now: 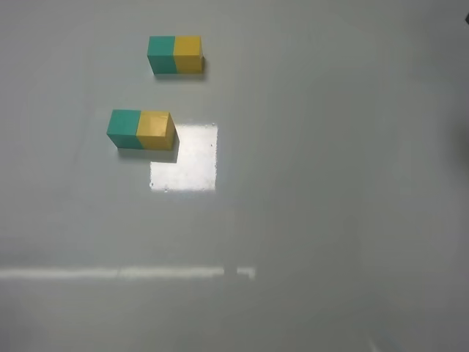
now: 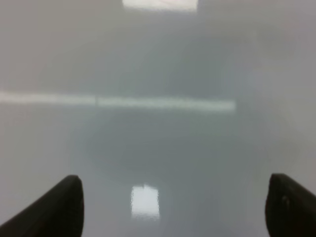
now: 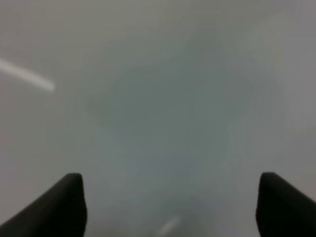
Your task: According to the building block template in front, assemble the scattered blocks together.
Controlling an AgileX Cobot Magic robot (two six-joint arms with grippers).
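The building block template (image 1: 176, 55), a teal-green and yellow bar, lies far back on the grey table. Nearer, the teal-green cube (image 1: 124, 127) and the yellow cube (image 1: 156, 130) stand side by side and touching, green to the left, in the same order as the template. Neither gripper shows in the exterior high view. In the left wrist view my left gripper (image 2: 173, 210) is open and empty over bare table. In the right wrist view my right gripper (image 3: 170, 205) is open and empty over bare table. No block shows in either wrist view.
A bright square light reflection (image 1: 187, 161) lies on the table (image 1: 330, 220) just right of the near cubes. A thin bright reflected stripe (image 1: 124, 273) runs across the front. A dark shape (image 1: 463, 147) touches the right edge.
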